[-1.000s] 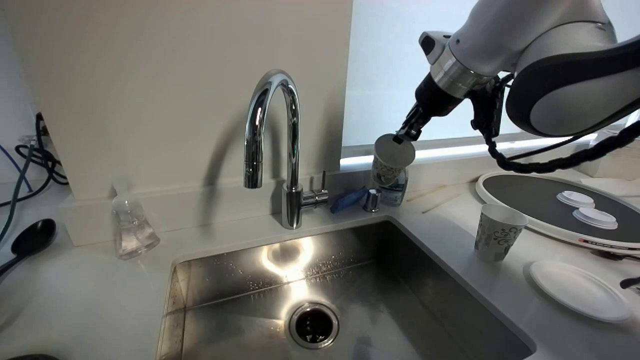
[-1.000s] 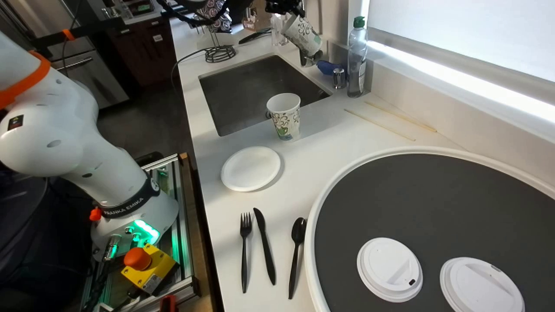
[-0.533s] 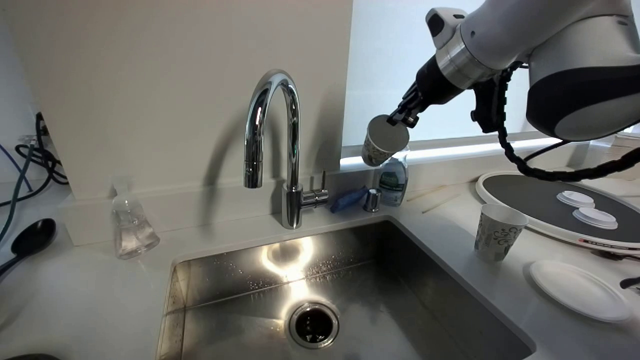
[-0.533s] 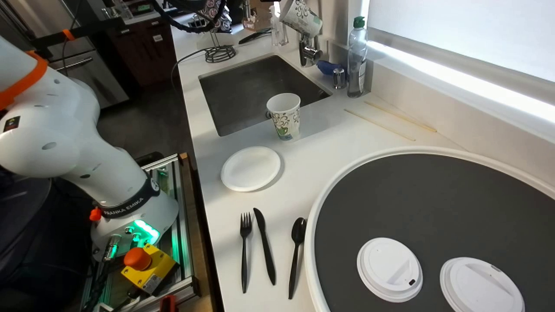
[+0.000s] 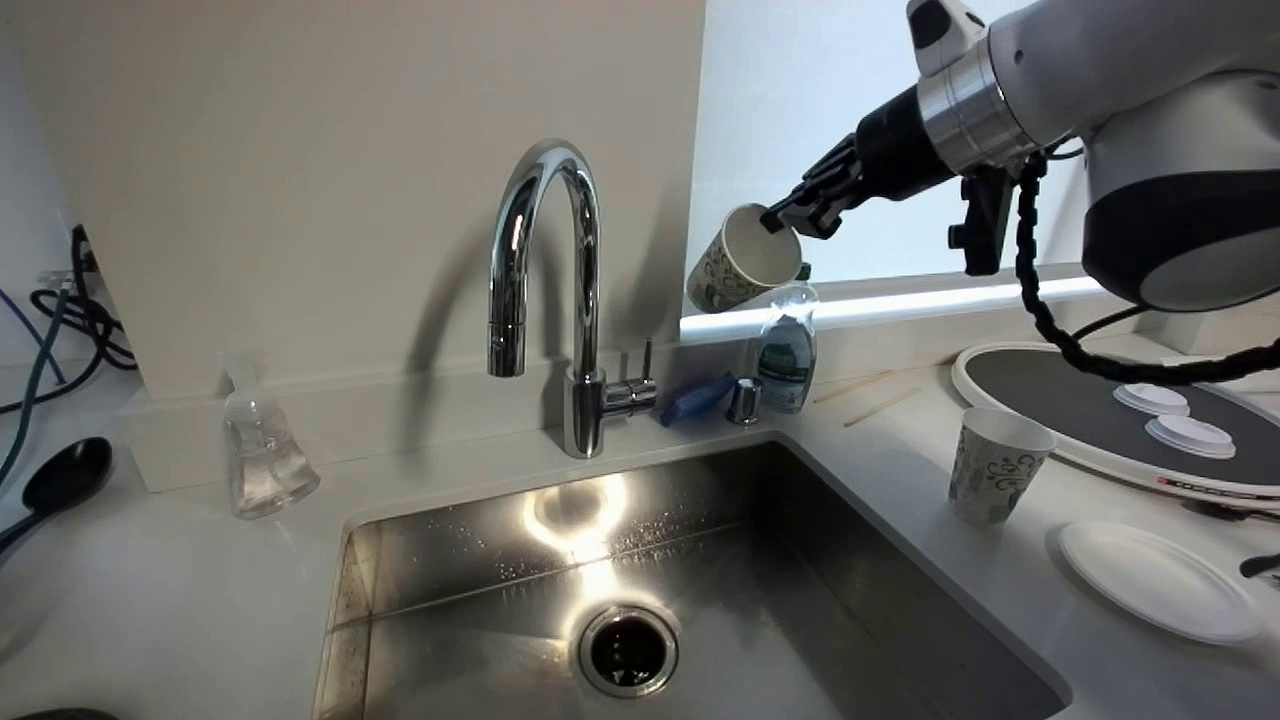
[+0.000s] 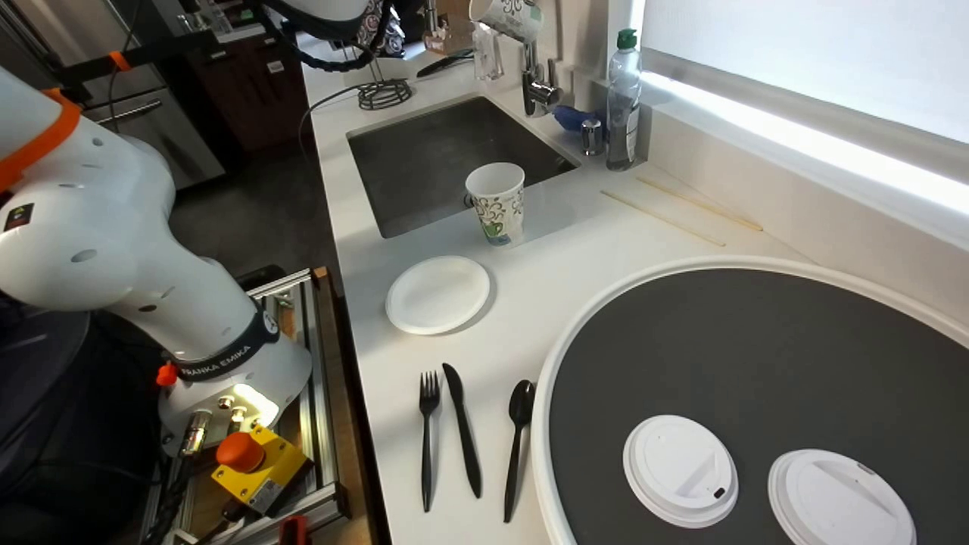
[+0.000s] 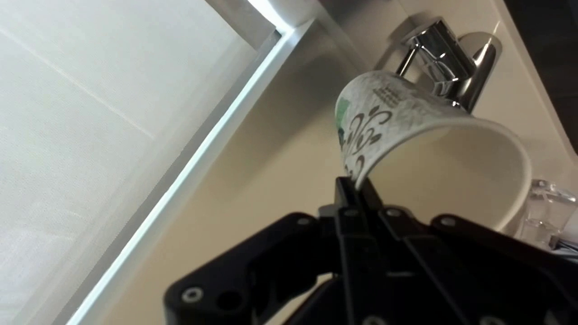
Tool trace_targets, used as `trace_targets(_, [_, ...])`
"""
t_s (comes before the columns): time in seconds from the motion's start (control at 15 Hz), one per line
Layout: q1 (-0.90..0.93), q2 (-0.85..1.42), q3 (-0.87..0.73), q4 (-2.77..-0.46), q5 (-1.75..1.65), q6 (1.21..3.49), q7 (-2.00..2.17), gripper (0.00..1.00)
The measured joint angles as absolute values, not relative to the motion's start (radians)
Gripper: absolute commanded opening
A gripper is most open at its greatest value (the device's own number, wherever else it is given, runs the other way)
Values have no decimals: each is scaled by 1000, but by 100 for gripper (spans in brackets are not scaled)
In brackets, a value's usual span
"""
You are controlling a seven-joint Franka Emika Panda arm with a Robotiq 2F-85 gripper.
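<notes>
White tabletop [image 6: 575,246] lies beneath a tilted cup [image 5: 735,265] held aloft toward the back edge, rim clamped by the end effector [image 7: 356,184], presumably since that thin lip grips easily, with the faucet [image 5: 587,290] near and an upright cup [image 5: 1000,465] beside the sink [image 5: 450,550].

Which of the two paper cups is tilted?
The held cup, its edge pinched in the gripper; the other cup stands upright on the counter near the plate.
</notes>
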State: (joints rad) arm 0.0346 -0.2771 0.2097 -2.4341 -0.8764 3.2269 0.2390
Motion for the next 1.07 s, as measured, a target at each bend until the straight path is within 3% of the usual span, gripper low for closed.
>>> trace_targets(0.53, [80, -274, 107, -2544, -833, 3461, 252, 1])
trace_targets(1.07, [301, -262, -22, -2570, -1000, 3286, 266, 1])
